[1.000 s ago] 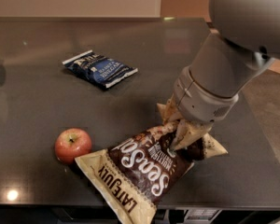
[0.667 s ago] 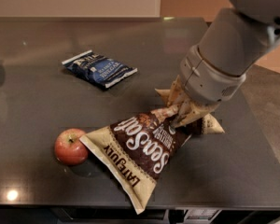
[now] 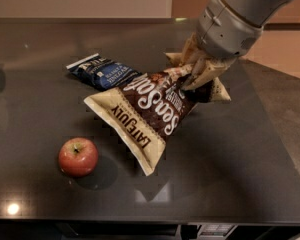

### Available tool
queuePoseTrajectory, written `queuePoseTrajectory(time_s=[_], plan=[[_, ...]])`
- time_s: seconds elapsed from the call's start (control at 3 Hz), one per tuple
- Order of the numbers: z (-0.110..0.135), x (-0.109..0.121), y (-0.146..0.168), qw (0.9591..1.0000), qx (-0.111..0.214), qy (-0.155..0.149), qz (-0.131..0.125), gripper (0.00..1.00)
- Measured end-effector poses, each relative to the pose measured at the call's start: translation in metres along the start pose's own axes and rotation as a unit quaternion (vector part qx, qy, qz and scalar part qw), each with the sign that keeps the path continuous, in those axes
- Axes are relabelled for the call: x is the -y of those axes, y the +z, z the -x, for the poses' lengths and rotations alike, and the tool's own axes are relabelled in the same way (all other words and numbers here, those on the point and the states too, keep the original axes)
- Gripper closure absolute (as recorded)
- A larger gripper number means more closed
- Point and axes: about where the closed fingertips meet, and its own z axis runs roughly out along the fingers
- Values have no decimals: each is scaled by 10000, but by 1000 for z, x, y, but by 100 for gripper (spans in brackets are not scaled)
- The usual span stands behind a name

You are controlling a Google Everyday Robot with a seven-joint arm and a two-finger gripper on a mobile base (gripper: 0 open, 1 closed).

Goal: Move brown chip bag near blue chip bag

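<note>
Brown chip bag (image 3: 155, 109): large and crinkly, dark brown front with white script, cream edge reading "LATE JULY"; tilted at the table's middle, its right end raised.
Gripper (image 3: 192, 76): right of centre, fingers clamped on the bag's crumpled right end.
Blue chip bag (image 3: 102, 73): small, flat on the table (image 3: 230, 159), just beside the brown bag's far-left corner.
Apple (image 3: 78, 156): red, near left, apart from both bags.

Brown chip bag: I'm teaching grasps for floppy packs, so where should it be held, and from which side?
Pinch the crumpled part just inside the cream seam at the right end of the large crinkly brown chip bag, coming from above right, where the claw is clamped now. That crumpled part is thin; the puffy body is not.
</note>
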Motion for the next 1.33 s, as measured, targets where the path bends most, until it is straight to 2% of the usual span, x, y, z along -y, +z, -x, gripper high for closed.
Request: queuePoseTrajectory(time_s=[0.33, 0.67, 1.0, 1.33], plan=[[-4, 40, 5, 9997, 154, -30, -167, 100], [-8, 74, 27, 9993, 209, 132, -292, 100], [-16, 98, 51, 9983, 122, 358, -445, 83], [-30, 120, 67, 9967, -15, 563, -589, 59]])
